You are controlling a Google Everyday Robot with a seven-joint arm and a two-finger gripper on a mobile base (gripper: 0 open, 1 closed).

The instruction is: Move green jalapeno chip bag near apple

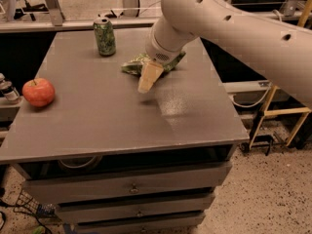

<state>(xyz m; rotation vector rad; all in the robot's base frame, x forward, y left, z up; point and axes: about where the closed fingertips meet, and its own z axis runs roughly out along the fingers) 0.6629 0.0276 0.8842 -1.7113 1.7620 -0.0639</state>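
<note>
The green jalapeno chip bag [132,65] lies crumpled on the grey table [107,121] at its far middle, partly hidden under my arm. My gripper [147,79] hangs just in front of the bag's near edge, pointing down at the tabletop. I cannot tell whether it touches the bag. The red-orange apple [38,91] sits at the table's left edge, well apart from the bag.
An upright green patterned soda can [104,36] stands at the far left of the table, left of the bag. My large arm [234,28] spans the upper right. Drawers [131,186] sit below the tabletop. A yellow frame [282,111] stands to the right.
</note>
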